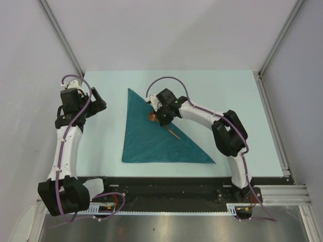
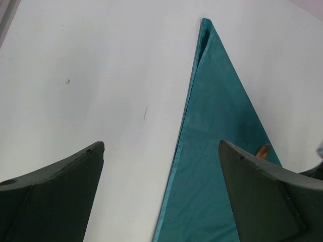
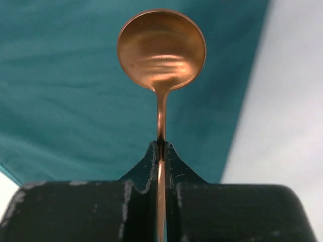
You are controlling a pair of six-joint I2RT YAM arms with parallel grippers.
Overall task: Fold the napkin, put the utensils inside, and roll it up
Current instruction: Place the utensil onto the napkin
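Seen from above: the napkin (image 1: 151,136) folded into a teal triangle on the pale table (image 1: 227,91), one straight edge at the left, one along the near side, the long edge slanting from the far tip down to the near right corner. Over that slanted edge, close to the far tip, the right gripper (image 1: 163,119), clamped tight on the spoon (image 1: 151,117), with the copper bowl poking out at the claw's left and the handle trailing toward the near right across the cloth. Hard to say from here whether the spoon rests on the fabric or hangs just above it. At the right wrist (image 3: 160,151), jaws pinched together on the thin neck of the spoon (image 3: 161,50), hollow of the bowl facing the lens over the napkin (image 3: 60,75) – the rest of the handle cut off at the bottom of the view. Off to the left of the cloth, the left gripper (image 1: 97,103), spread wide and holding nothing. In its own view (image 2: 160,146), both jaws cropped by the lower edge, the right one covering part of the napkin (image 2: 217,126) and all but a copper sliver of the spoon (image 2: 262,150) (two layers just visible at the far tip).
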